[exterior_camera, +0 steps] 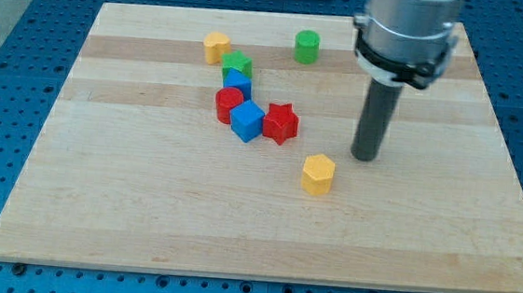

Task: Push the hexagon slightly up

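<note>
A yellow hexagon block (317,173) lies on the wooden board (143,221) right of centre, apart from the other blocks. My tip (364,157) stands on the board just to the hexagon's upper right, a small gap away, not touching it. The dark rod rises from there to the grey arm head at the view's top right.
A cluster left of the hexagon holds a red star (281,123), a blue cube (247,122), a red cylinder (228,104), a second blue block (237,84) and a green star (237,66). A yellow block (216,47) and a green cylinder (307,47) lie near the top.
</note>
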